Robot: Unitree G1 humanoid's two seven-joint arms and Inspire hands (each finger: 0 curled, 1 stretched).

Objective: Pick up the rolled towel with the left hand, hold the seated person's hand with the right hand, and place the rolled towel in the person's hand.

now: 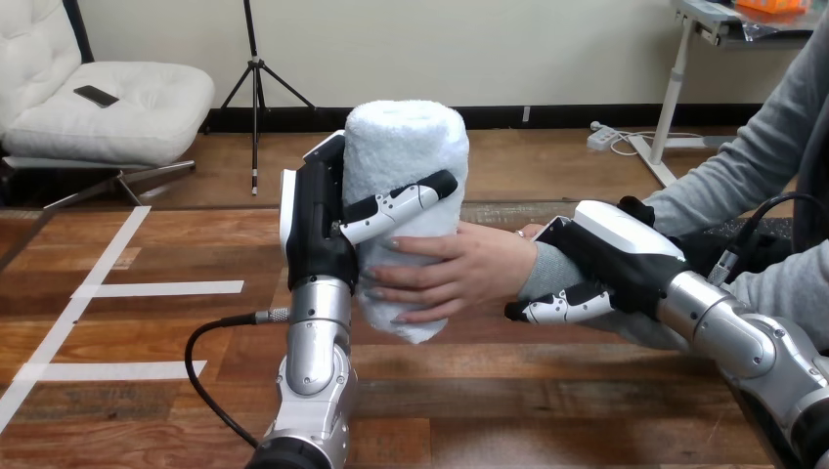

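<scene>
A white rolled towel (403, 156) stands upright above the table, held in my left hand (318, 220), whose fingers (401, 205) and thumb curl round its middle. The person's hand (455, 274) reaches in from the right and wraps its fingers round the towel's lower half, just below my fingers. My right hand (611, 259) is closed and empty above the person's grey sleeve (547, 269), with its fingers (557, 308) curled.
The wooden table (547, 410) spreads below both arms. A black cable (210, 366) loops beside my left forearm. The person's other arm in a grey sleeve (743, 166) lies at the right edge.
</scene>
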